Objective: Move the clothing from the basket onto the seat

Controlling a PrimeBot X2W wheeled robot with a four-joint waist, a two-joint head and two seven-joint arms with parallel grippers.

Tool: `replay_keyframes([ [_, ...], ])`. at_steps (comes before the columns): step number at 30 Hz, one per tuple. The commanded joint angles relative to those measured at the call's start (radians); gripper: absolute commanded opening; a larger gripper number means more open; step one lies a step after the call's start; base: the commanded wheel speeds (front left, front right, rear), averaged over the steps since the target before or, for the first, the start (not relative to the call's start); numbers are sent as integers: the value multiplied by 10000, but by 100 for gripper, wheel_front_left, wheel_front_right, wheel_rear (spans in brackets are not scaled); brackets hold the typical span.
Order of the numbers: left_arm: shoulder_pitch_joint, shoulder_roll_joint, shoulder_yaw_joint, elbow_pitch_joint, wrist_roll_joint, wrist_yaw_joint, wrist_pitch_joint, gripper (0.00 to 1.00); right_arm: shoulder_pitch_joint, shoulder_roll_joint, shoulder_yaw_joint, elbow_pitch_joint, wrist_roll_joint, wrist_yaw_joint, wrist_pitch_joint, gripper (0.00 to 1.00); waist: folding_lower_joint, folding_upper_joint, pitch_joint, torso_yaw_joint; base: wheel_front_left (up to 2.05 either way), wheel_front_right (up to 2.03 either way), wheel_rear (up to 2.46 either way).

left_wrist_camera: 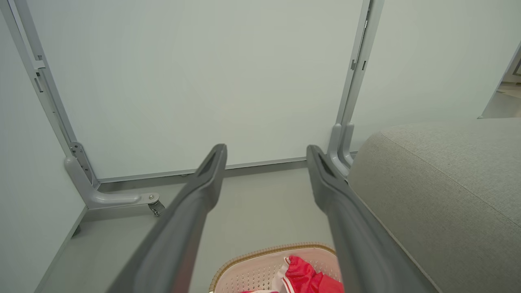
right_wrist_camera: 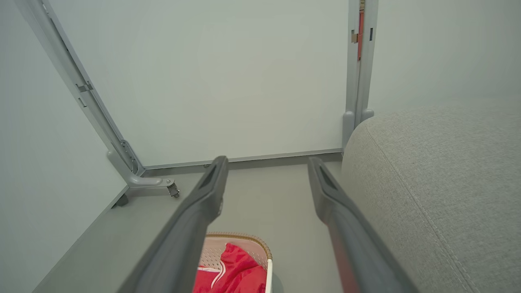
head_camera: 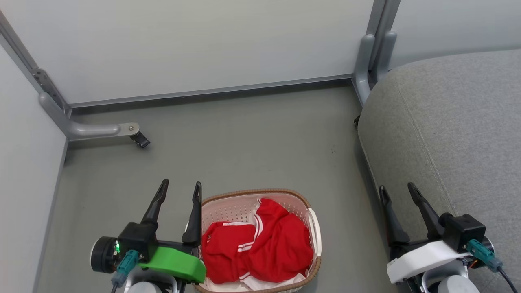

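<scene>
- Red clothing (head_camera: 260, 244) with white stripe trim lies bunched in the basket (head_camera: 248, 194) and fills most of it. The basket stands on the floor just to the right of my left pincer (head_camera: 181, 183).
- Left pincer: fingers spread wide apart, nothing between them, the right finger close beside the basket's left rim.
- Right pincer (head_camera: 396, 187): fingers likewise apart and empty, poised at the edge of the grey woven seat (head_camera: 447, 122). The basket is well off to its left.
- I judge the clothing light, soft and floppy. It should drape and trail when lifted, and smooth sports fabric may slide out of a shallow pinch.
- Best hold, I reckon, is the raised fold at the heap's far side, biting deep into a thick bunch rather than a single layer.
- It looks like more than one piece, overlapped. One may drag the other, or tip the light basket.
</scene>
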Motion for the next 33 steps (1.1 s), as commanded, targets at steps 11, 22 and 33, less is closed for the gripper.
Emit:
replay_keyframes([
  [11, -133, 63, -9, 164, -196, 8, -167, 100, 102, -62, -201, 337, -378, -1, -153, 100, 0, 0, -8, 9, 0, 0, 0],
  [22, -200, 63, -10, 286, -282, 25, -167, 100, -50, -61, -124, 507, -277, 0, -153, 100, 0, 0, 23, 7, 0, 0, 0],
  [33, -446, 63, -101, 522, -68, -119, -167, 100, -241, -61, 1, 365, -272, -1, -153, 100, 0, 0, 323, -146, 0, 0, 0],
])
